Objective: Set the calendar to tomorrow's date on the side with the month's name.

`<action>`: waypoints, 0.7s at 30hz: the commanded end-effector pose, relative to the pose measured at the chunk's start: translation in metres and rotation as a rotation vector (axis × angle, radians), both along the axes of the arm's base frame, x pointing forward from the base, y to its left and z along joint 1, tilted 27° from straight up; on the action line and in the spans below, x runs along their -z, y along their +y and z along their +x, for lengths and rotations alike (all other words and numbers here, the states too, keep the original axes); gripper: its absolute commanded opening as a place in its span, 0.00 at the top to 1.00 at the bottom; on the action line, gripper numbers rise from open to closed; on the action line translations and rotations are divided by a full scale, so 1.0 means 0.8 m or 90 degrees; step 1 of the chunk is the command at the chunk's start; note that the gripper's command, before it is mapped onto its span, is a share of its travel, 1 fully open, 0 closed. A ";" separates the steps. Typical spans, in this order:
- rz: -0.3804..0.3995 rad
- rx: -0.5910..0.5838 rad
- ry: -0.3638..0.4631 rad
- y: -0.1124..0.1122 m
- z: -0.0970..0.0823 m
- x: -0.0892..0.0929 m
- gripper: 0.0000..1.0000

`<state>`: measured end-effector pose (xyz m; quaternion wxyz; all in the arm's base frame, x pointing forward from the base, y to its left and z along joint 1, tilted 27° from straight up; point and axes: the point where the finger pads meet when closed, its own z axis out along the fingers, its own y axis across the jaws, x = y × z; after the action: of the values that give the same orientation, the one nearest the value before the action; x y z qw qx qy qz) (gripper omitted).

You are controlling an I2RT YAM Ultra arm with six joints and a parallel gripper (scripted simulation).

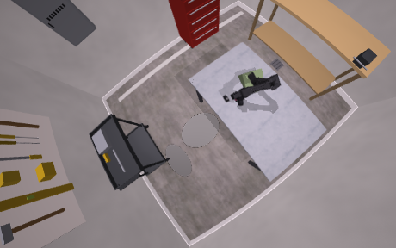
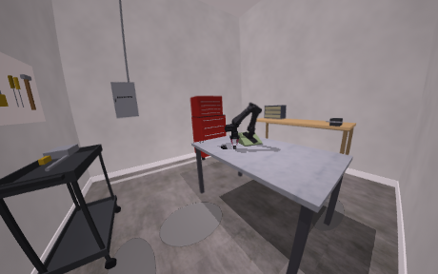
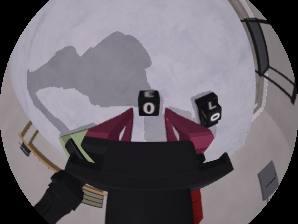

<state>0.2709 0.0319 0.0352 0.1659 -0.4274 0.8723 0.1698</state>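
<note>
A black cube (image 3: 149, 97) with a white 0 on its side and another character on top is in the middle of the wrist view, just beyond the fingertips. It also shows small and dark under the gripper in the exterior view (image 2: 234, 147). A second dark object (image 3: 204, 114) (image 1: 225, 98) (image 2: 224, 146) stands to the right in the wrist view, with a white 0 and an L-like mark; I cannot tell tray from cube there. The gripper (image 3: 149, 109) (image 2: 234, 144) is open, its red fingers standing apart above the first cube. The month's name is not readable.
The objects are on the pale table (image 1: 275, 142) (image 2: 295, 162) near one edge. The arm stands by a green pad (image 1: 244, 79) (image 2: 246, 140) (image 3: 74, 136). A red cabinet (image 1: 195, 21) (image 2: 208, 128) and a wooden bench (image 1: 297, 60) stand beyond the table.
</note>
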 end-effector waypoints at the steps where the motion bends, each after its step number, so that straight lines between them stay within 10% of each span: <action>1: 0.000 0.002 -0.004 -0.001 0.002 -0.001 0.55; 21: 0.000 0.002 -0.004 0.012 0.006 0.024 0.55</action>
<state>0.2679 0.0430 0.0144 0.1556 -0.4292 0.8719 0.1768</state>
